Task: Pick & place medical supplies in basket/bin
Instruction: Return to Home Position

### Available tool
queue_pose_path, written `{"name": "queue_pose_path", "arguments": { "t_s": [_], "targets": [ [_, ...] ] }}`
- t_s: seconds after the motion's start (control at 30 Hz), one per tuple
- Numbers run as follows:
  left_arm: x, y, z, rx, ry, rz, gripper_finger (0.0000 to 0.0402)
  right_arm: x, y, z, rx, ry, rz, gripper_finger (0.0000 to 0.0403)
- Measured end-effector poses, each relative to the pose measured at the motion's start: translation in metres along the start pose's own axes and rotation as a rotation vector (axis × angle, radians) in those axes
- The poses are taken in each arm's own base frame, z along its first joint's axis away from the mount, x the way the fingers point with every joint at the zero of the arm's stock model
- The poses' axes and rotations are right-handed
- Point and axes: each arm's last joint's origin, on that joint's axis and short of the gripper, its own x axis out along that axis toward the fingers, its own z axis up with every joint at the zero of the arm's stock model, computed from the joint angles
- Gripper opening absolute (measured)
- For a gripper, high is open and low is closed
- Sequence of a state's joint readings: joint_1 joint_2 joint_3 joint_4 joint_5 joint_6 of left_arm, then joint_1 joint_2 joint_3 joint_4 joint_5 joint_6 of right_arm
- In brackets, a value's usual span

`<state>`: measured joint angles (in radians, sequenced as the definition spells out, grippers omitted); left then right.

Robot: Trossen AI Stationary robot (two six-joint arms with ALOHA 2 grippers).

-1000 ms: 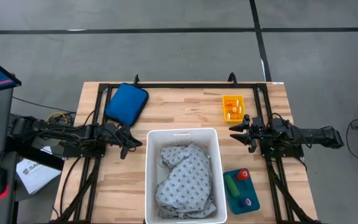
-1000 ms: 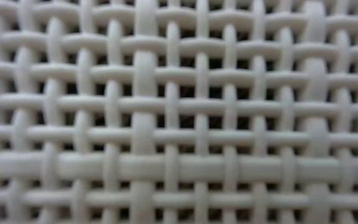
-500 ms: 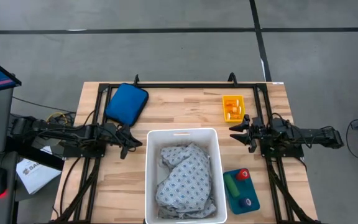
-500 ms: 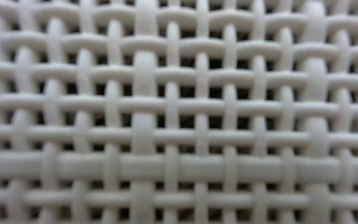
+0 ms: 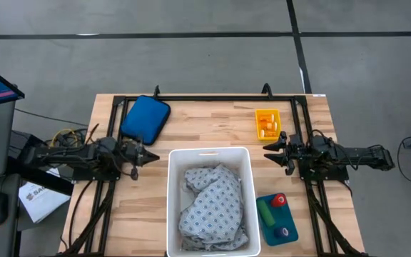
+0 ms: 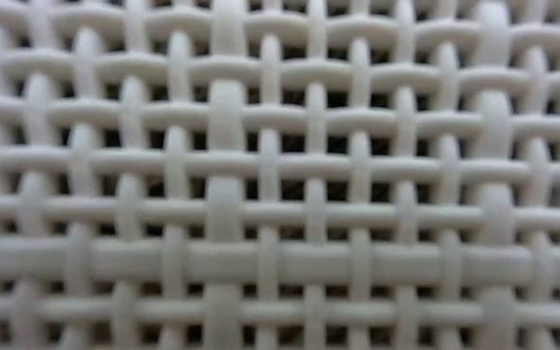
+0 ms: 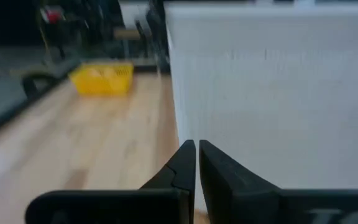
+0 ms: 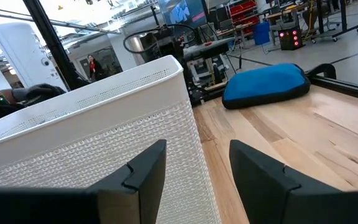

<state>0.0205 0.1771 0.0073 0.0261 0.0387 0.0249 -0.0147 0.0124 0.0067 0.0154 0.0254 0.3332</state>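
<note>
White bin wall [image 7: 272, 93] just before left claw [image 7: 196, 146]

Woven plastic bin [image 5: 210, 153] on smooth wooden table [image 5: 191, 121].

Dotted gown [image 5: 212, 203] crumpled in white bin [image 5: 209, 150]

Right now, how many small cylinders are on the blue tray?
3. Red cylinder at the tray end nearest the yellow bin, green just beside it toward the white bin, purple at the opposite end. None seems hidden.
</note>
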Motion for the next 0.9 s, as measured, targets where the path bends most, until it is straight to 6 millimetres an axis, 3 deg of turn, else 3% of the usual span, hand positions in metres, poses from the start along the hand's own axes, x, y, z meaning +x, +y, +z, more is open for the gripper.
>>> {"name": "queue_pose_path", "arguments": {
  "t_s": [0.27, 0.9],
  "targets": [
    [-0.012, -0.001, 0.013, 0.11, -0.172, 0.011, 0.0011, 0.0, 0.0, 0.0, 0.0, 0.0, 0.0, 0.0173],
    [-0.013, -0.003, 0.016, 0.114, -0.215, -0.005, 0.0011, 0.0, 0.0, 0.0, 0.0, 0.001, -0.001, 0.0173]
  ]
}}
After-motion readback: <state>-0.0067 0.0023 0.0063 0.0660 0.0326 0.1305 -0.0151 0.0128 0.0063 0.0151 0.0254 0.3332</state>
